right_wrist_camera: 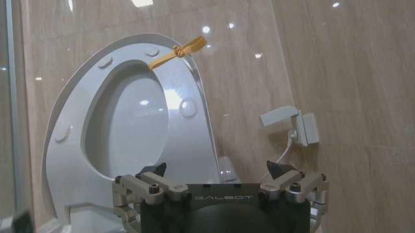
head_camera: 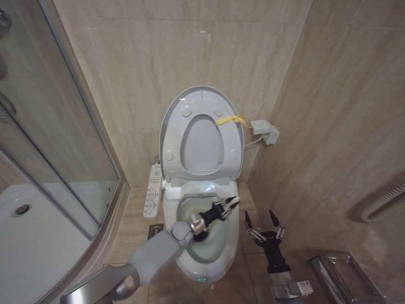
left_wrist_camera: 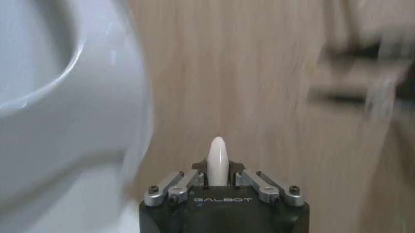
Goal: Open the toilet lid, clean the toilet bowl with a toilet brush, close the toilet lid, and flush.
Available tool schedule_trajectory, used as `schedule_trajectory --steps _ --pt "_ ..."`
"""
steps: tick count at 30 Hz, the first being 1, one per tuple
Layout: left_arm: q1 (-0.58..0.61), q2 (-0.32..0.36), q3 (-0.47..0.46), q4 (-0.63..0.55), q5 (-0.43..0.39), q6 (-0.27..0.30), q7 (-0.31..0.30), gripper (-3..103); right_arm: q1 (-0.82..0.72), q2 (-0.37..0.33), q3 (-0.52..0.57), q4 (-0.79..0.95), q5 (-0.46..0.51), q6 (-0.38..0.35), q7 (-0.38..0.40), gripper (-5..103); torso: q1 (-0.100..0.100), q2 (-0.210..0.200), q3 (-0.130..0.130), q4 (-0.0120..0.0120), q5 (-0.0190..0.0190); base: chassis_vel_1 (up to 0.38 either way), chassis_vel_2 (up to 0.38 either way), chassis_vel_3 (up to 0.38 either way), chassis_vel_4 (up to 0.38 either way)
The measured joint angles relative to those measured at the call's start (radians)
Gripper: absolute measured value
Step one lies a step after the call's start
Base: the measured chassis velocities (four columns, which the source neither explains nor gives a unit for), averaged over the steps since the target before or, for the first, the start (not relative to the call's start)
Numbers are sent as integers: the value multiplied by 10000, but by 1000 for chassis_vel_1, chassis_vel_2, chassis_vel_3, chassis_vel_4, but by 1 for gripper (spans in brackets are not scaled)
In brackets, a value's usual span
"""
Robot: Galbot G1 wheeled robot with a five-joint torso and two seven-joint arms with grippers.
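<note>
Over the bowl [head_camera: 205, 253] I have the left hand [head_camera: 226, 206] reaching in from the left, closed on the brush [left_wrist_camera: 217, 160]: in the left wrist view the pale handle tip stands up between the clamped fingers, with the bowl's white wall curving close beside it. I cannot see the brush head itself, so I can't say whether it touches the ceramic or where it sits in the basin. Behind the bowl, the lid [head_camera: 169, 130] and seat stand raised together against the wall, the yellow strip [head_camera: 229, 120] at their right edge. My right hand [head_camera: 264, 223] is parked beside the toilet's right side with its fingers spread and nothing in them, facing the raised lid in its wrist view. My worry is the grip: the handle is thin and smooth, and a hard scrub against the bowl could twist it in the fingers or lever it out. A wide sweep could also knock the left arm against the rim. Nudging the upright seat could tip it down onto the arm.
</note>
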Motion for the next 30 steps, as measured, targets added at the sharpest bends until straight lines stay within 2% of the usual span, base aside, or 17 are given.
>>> schedule_trajectory --steps 2,4,5,6,9,11,13,16,17,20,21,23,26,28,30 --pt "-34 -167 -124 240 121 -21 16 22 9 47 -24 1 -4 1 0 100 -2 1 -2 -10 -3 0 0 0 0" --pt "-75 -227 -261 1130 300 -132 98 22 -5 29 -25 18 -7 3 0 100 -1 0 0 -2 1 0 0 0 0" --pt "-75 -227 -261 1130 300 -132 98 22 -5 29 -25 18 -7 3 0 100 -1 0 0 -2 1 0 0 0 0" --pt "-67 -194 -331 1465 357 -171 147 22 -23 -9 -19 42 -1 3 -1 100 0 -1 2 11 3 0 0 0 0" --pt "15 -80 -307 995 268 -172 122 22 -25 -53 18 44 25 3 -1 100 -1 -1 1 14 2 0 0 0 0" --pt "88 -55 -159 138 170 -62 26 22 -7 -19 28 24 31 3 0 100 -1 0 0 0 -2 0 0 0 0" --pt "95 -114 -116 72 172 -45 -6 22 -8 8 26 24 32 4 0 100 -2 1 -2 -5 -4 0 0 0 0" --pt "-45 -349 -329 1332 541 -217 115 22 -40 22 15 78 29 5 0 100 -1 0 1 -2 -1 0 0 0 0" --pt "-113 -358 -358 1535 452 -231 131 22 -57 -8 22 97 33 5 -1 100 0 -1 1 14 5 0 0 0 0" --pt "-138 -359 -317 1224 208 -198 118 22 -56 -28 47 97 40 7 -1 100 0 -1 1 15 4 0 0 0 0" --pt "-148 -378 -210 601 -21 -100 59 22 -46 -27 59 89 51 7 -1 100 -1 0 0 1 -2 0 0 0 0" --pt "-154 -379 -138 324 -78 -67 33 22 -46 -20 65 89 60 9 1 100 -1 1 -2 -4 -2 0 0 0 0" --pt "-180 -350 -135 884 107 -121 90 22 -66 -29 68 101 64 13 5 100 -1 0 -1 -7 -2 0 0 0 0" --pt "-205 -307 -265 1666 348 -254 186 22 -97 -66 81 136 84 20 6 100 0 -1 1 15 4 0 0 0 0" --pt "-209 -299 -298 1581 338 -257 184 22 -99 -78 87 136 101 20 5 100 -1 -1 1 17 4 0 0 0 0"
